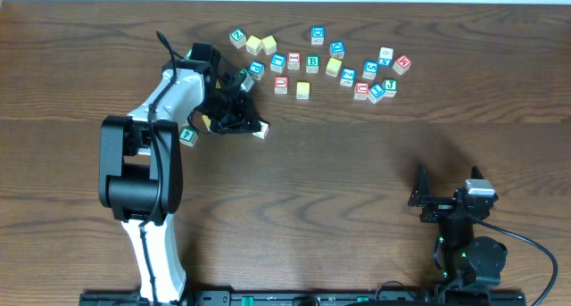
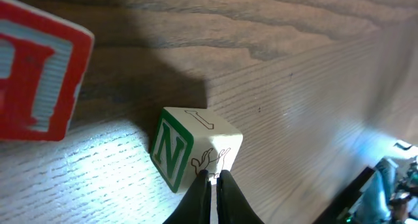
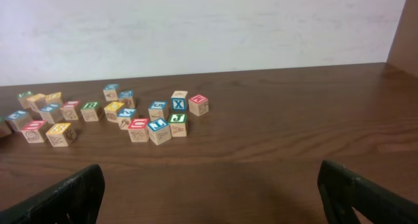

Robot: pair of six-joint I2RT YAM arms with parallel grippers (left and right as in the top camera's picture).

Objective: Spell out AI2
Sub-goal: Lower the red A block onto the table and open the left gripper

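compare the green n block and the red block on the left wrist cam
Colour: the N block has a green frame and pale letter; the red block a red frame and pale letter. The N block shows whole, with line drawings on two other faces; the red block is cut off by the picture's edge. Both are lettered cubes.

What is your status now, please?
Left pincer shut, empty, at green N cube. Right pincer open, idle. Red cube close by, letter unclear.
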